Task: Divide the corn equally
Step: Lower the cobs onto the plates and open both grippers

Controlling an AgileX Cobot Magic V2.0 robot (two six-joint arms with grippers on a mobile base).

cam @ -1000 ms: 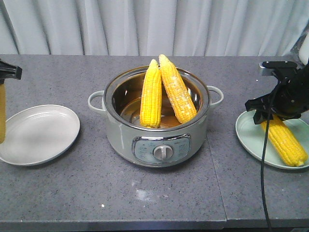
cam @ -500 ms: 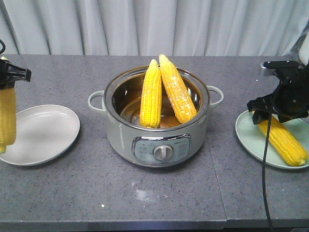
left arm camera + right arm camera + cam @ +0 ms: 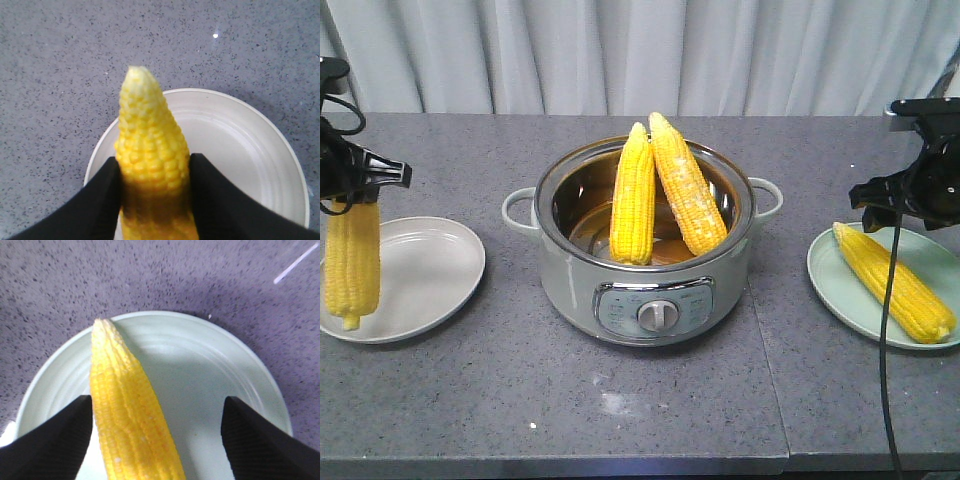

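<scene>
Now we see left gripper [image 3: 155, 176] fingers clamped on one cob [image 3: 352, 262], hung tip-down over white plate [image 3: 458, 290]. Right gripper [image 3: 157, 412] fingers wide apart above green plate [image 3: 828, 278], gripping nothing. Second cob [image 3: 895, 282] lies flat there. Plain cob [image 3: 633, 200] and white-patched cob [image 3: 690, 190] lean in pot [image 3: 650, 290], tips up.

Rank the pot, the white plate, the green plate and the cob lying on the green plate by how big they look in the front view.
Largest: the pot.
Next: the white plate and the green plate, alike and both cut by the frame edge, so unranked.
Smallest: the cob on the green plate.
</scene>
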